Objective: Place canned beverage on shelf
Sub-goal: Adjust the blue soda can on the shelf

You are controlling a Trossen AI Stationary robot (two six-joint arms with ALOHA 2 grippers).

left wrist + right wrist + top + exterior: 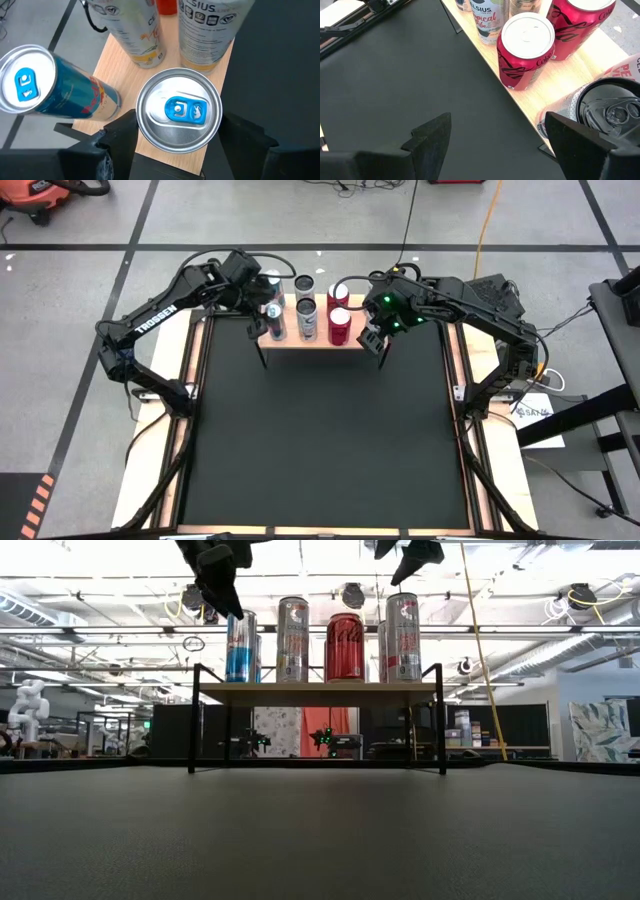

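Hidden or unclear: in the low view both grippers are cut off at the top edge, and the rear row of cans is masked by the front row. In the high view the left gripper (262, 292) covers the shelf's left end, so the cans there are partly lost.

Shelf (320, 693): light-wood board on thin black legs, at the far edge of the black mat (325, 430). It carries upright cans in two rows: blue Red Bull can (180, 110) at the left front, a second blue can (27, 80) behind it, Celsius cans (292, 638) in the middle, two red Coca-Cola cans (526, 47), white can (402, 635) at the right.

Left gripper fingers (117, 137) flank the front blue can's top, jaws apart; contact cannot be judged.

Right gripper (500, 137) hangs above the shelf's right end, jaws wide, holding nothing.
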